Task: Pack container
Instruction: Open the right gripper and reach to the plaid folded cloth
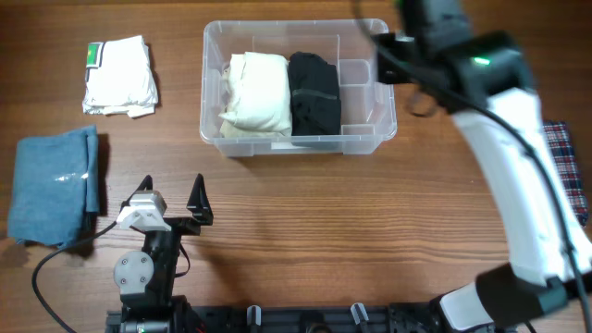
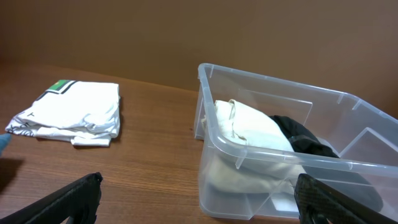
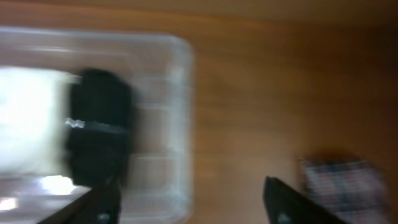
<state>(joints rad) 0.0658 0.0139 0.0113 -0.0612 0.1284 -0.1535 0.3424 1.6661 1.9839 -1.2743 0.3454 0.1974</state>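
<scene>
Container (image 1: 365, 102) at 12 o'clock on counter (image 1: 305, 231), cream cloth (image 1: 254, 92) and black cloth (image 1: 314, 92) inside | left hand (image 1: 174, 196) 7 o'clock, released, empty | right hand (image 3: 189, 186) above container's 2 o'clock corner, released, empty

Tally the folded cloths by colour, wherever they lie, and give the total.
Cream cloth, in the container: 1
Black cloth, in the container: 1
White cloth: 1
Blue cloth: 1
Plaid cloth: 1
Total: 5

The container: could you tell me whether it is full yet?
Partly full: cream garment and black garment lie inside the container, right end bare.
</scene>
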